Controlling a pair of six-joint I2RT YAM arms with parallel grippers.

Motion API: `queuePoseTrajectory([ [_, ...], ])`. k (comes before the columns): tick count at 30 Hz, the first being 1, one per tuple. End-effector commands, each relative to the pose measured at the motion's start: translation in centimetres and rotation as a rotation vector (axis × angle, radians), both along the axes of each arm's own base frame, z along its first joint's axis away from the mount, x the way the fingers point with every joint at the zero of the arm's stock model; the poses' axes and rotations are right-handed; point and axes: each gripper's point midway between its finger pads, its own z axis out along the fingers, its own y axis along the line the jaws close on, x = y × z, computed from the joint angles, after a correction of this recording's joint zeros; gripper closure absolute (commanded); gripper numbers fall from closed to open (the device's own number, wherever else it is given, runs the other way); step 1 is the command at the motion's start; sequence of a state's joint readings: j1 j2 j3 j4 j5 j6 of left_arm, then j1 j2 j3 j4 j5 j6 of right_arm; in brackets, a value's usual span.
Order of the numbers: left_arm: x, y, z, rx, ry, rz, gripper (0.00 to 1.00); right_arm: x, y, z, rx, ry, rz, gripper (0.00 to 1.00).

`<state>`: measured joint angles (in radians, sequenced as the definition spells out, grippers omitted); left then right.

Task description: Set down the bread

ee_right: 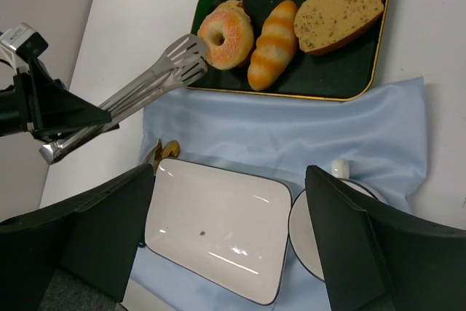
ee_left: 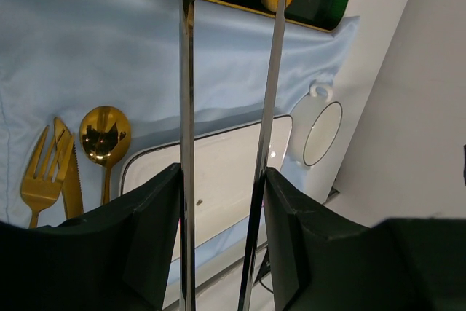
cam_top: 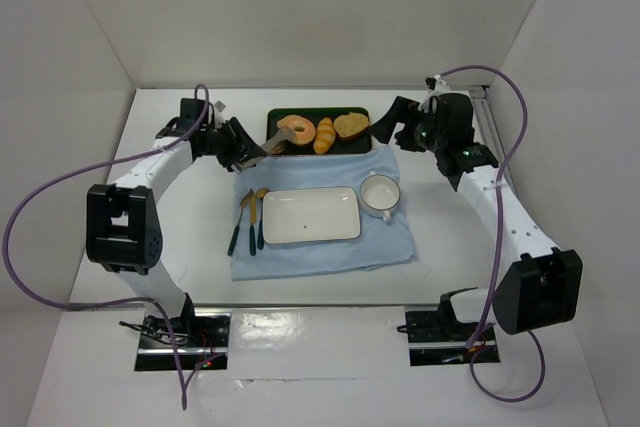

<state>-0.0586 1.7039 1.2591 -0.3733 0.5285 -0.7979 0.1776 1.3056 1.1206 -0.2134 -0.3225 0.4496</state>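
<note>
The bread, a round orange-tan bagel (cam_top: 296, 130), lies at the left end of the dark green tray (cam_top: 275, 117); it also shows in the right wrist view (ee_right: 226, 34). My left gripper (cam_top: 238, 149) is shut on metal tongs (cam_top: 262, 143), whose two arms run up between my fingers in the left wrist view (ee_left: 186, 107). The tong tips reach the bagel's left edge (ee_right: 182, 60); I cannot tell whether they clamp it. My right gripper (cam_top: 385, 127) hovers open and empty by the tray's right end (ee_right: 229, 180).
A striped golden roll (ee_right: 271, 43) and a brown-crusted slice (ee_right: 338, 16) share the tray. On the blue cloth (cam_top: 320, 257) lie a white rectangular plate (cam_top: 310, 215), a white cup (cam_top: 380, 194) and gold cutlery (cam_top: 248, 217). White walls enclose the table.
</note>
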Motion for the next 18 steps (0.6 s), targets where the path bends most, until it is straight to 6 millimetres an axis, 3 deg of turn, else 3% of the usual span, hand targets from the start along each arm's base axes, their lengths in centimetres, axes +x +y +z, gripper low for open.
queuePoseTrajectory([
  [1,1.9,-0.5,2.7,-0.047,-0.079,-0.003,0.41,0.3,-0.3,1.8,0.016,-0.067,-0.002,0.09],
  [6,2.3,-0.6,3.3,-0.054,-0.094,0.003,0.41,0.3,-0.3,1.6,0.024,-0.063,-0.005,0.09],
  [18,3.3,-1.6,1.7,-0.06,-0.064,-0.02,0.41,0.3,-0.8,1.2,0.028,-0.053,-0.008,0.09],
])
